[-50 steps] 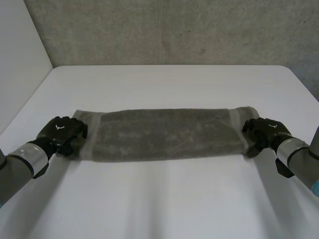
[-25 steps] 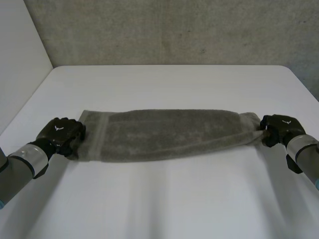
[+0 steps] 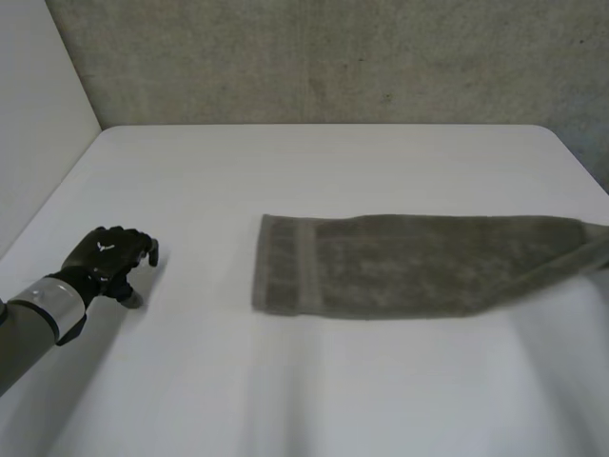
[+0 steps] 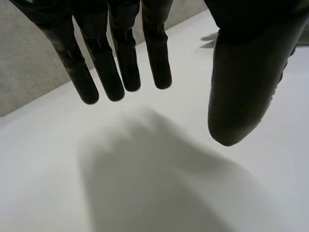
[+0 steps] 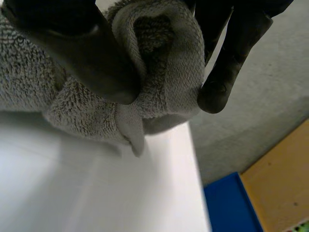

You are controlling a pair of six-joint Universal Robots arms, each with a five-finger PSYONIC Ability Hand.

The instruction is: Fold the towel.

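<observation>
The towel [image 3: 419, 265] lies in a long strip from the middle of the table [image 3: 314, 171] to 3 o'clock. It looks folded once, with more to do. The right hand [image 5: 72, 43] pinches its end. The left hand [image 3: 105, 259], at 8 o'clock, is wide and empty.

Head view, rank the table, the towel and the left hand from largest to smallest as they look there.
1. table, by far the largest
2. towel
3. left hand, clearly the smallest
</observation>
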